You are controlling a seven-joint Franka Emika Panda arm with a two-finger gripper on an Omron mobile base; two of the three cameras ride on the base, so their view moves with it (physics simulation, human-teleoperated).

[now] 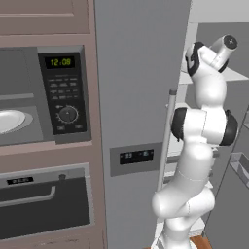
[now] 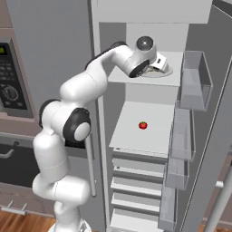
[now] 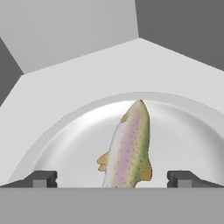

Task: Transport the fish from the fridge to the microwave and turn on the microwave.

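Kitchen cabinetry in muted brown frames a built-in microwave (image 1: pixel 44 95) on the left, its door open so the white round plate (image 1: pixel 9 120) inside shows, with the clock digits lit above the keypad and dial; below it sits a dark oven (image 1: pixel 44 204). Beside these stands the fridge (image 2: pixel 149 136), door swung wide, white shelves and clear door bins exposed. On its upper shelf rests a white shallow bowl (image 3: pixel 183 131), and the fish (image 3: pixel 129 146) lies in it, speckled and pinkish along its flank, tail end toward the camera on the hand. The arm is reached up into that shelf, and the pincer (image 3: pixel 111 178) hangs just over the bowl with its two tips spread wide apart, one on each side of the fish and touching nothing as far as can be seen. A small red fruit (image 2: pixel 143 125) sits alone on the shelf below. By my reading the task is in its early part: the fridge is open and the approach is lined up, but the fish is not yet grasped. Left to do are closing on the fish, lifting it out, carrying it across to the microwave plate, shutting that door and starting the microwave.
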